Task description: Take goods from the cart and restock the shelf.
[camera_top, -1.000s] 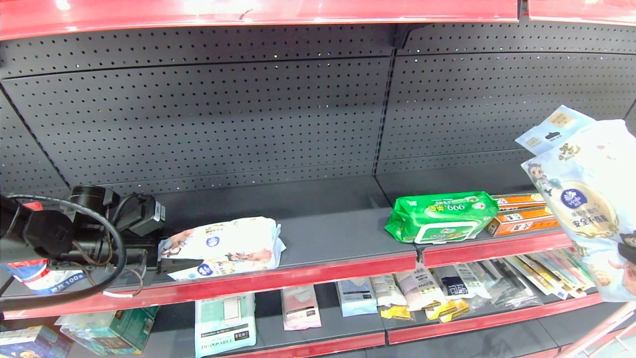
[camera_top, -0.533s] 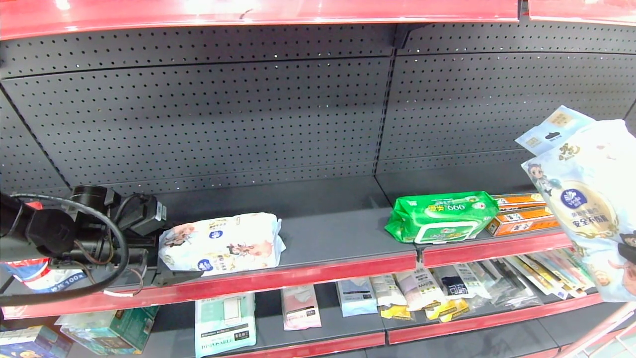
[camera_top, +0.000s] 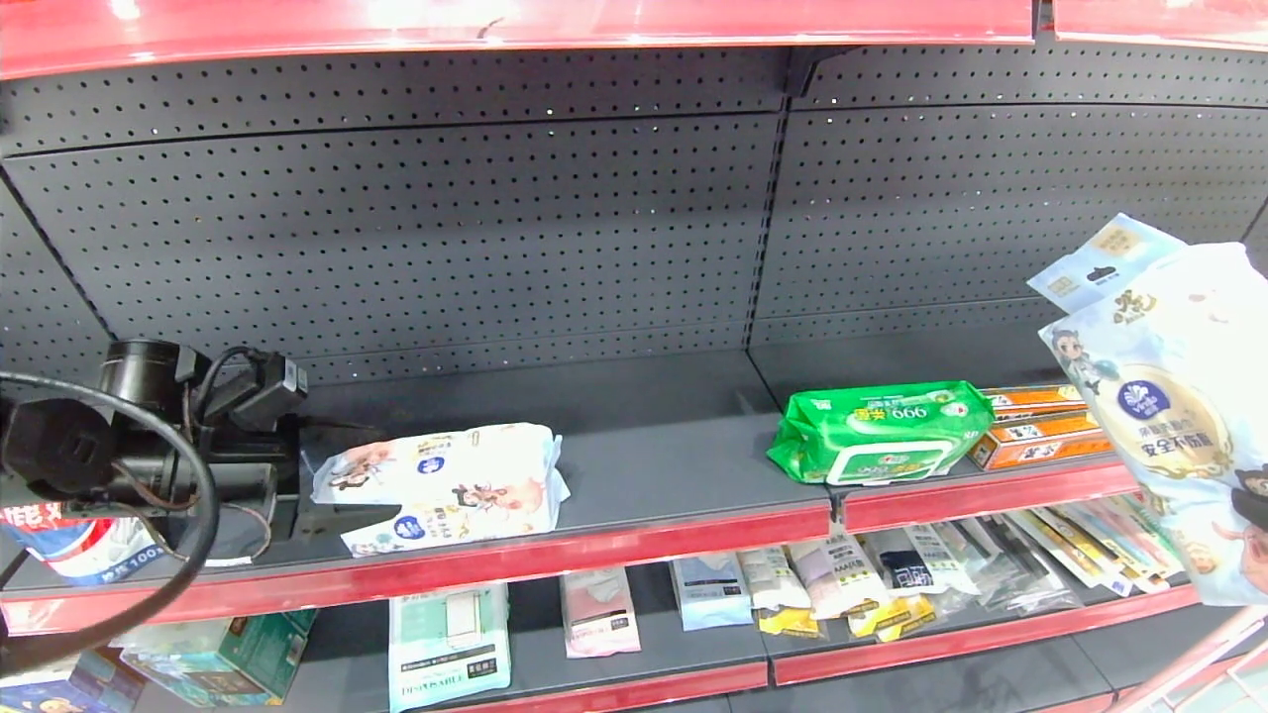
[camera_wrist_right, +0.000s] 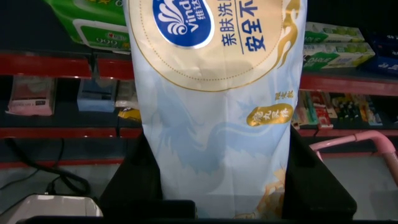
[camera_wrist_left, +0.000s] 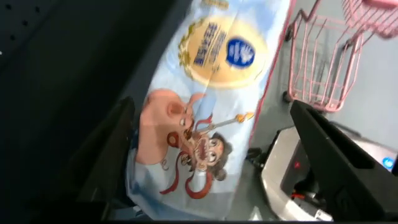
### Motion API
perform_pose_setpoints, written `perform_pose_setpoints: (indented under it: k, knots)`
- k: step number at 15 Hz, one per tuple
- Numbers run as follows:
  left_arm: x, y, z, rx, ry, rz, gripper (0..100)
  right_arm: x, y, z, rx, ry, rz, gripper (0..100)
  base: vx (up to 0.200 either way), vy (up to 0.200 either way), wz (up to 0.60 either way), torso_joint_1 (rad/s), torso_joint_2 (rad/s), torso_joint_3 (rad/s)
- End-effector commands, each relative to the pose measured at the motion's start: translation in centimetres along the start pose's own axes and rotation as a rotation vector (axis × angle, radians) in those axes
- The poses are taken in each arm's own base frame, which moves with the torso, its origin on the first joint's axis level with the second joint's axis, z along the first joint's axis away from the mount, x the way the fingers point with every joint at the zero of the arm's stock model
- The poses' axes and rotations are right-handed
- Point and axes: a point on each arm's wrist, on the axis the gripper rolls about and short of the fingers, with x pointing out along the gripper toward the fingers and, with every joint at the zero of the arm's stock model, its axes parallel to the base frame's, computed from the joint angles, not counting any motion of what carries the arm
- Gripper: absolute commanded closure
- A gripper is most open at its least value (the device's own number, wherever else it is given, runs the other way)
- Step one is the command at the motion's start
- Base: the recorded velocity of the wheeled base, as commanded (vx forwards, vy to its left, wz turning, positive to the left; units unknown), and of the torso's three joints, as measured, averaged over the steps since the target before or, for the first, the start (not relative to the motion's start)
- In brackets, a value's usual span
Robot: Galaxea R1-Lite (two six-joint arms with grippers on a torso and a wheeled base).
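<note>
Pale-blue plastic first: the pale-blue pack point(camera_top: 1169, 416) hangs nearest the head cam, off the R end of the shelf point(camera_top: 594, 547), clamped in the R pincer point(camera_wrist_right: 221, 140), w/ one black finger on each side of the bag. It has barely moved in the last sec, only sagged a touch, so that arm is prob. waiting its turn.

The real change is on the L. A sec ago the L pincer point(camera_wrist_left: 211, 106) had its fingers above and below the white pack point(camera_top: 446, 483). It has since let go and drawn back L and a bit up. Its jaws now stand wide apart, w/ the pack's end still between them. The white pack lies flat on the shelf by itself, near the red front lip and slightly askew, w/ the lower finger hiding part of its L end.

So one item counts as stocked. Next is likely the pale-blue pack, or the L arm going back to the pink cart point(camera_wrist_left: 323, 62).

Further along the same shelf, the green wipes pack point(camera_top: 882, 431) and the orange boxes point(camera_top: 1050, 426) are unchanged. There's room between the white pack and the wipes, and more behind, toward the pegboard back point(camera_top: 495, 248).
</note>
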Motion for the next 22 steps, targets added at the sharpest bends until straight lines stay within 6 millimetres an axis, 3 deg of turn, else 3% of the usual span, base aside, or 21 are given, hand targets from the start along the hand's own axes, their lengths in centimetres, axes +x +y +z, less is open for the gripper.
perform_pose_setpoints:
  k: [1,5,7,11,15,16,17,20,21,22]
  knots:
    - [-1.9,-1.4,2.5,0.012,-0.045,0.032,0,0.1,0.0,-0.1,0.000,0.006,0.001,100,0.000,0.000,0.00,0.000,0.00,0.000]
    - [-2.5,-1.4,3.5,0.051,-0.044,0.101,0,0.0,0.0,0.2,0.000,-0.004,0.000,100,0.000,0.000,0.00,0.000,0.00,0.000]
    - [-3.4,-0.3,3.7,0.077,-0.063,0.218,0,-0.1,0.0,0.0,0.000,-0.004,0.000,100,0.000,0.000,0.00,0.000,0.00,0.000]
    - [-3.9,1.4,5.9,-0.107,-0.124,0.644,0,-0.1,0.0,0.0,0.000,-0.007,0.004,100,0.000,0.000,0.00,0.000,0.00,0.000]
    - [-4.2,-0.1,4.9,-0.203,-0.148,1.084,0,-0.2,0.3,0.1,-0.011,-0.020,0.034,100,0.000,0.000,0.00,0.000,0.00,0.000]
    - [-5.0,-2.3,4.3,-0.249,-0.103,1.196,0,-0.2,0.4,0.2,-0.024,-0.020,0.027,100,0.000,0.000,0.00,0.000,0.00,0.000]
    - [-5.7,-4.5,4.1,-0.277,-0.110,1.173,0,-0.2,0.4,0.1,-0.031,-0.021,0.037,100,0.000,0.000,0.00,0.000,0.00,0.000]
    - [-8.3,-11.7,4.6,-0.351,-0.188,1.010,0,-0.2,0.5,0.1,-0.036,-0.023,0.052,100,0.000,0.000,0.00,0.000,0.00,0.000]
    - [-8.8,-12.7,4.7,-0.357,-0.189,0.980,0,-0.2,0.6,0.1,-0.036,-0.024,0.055,100,0.000,0.000,0.00,0.000,0.00,0.000]
    - [-10.4,-16.4,5.3,-0.349,-0.206,0.871,0,-0.1,0.6,0.1,-0.037,-0.021,0.073,100,0.000,0.000,0.00,0.000,0.00,0.000]
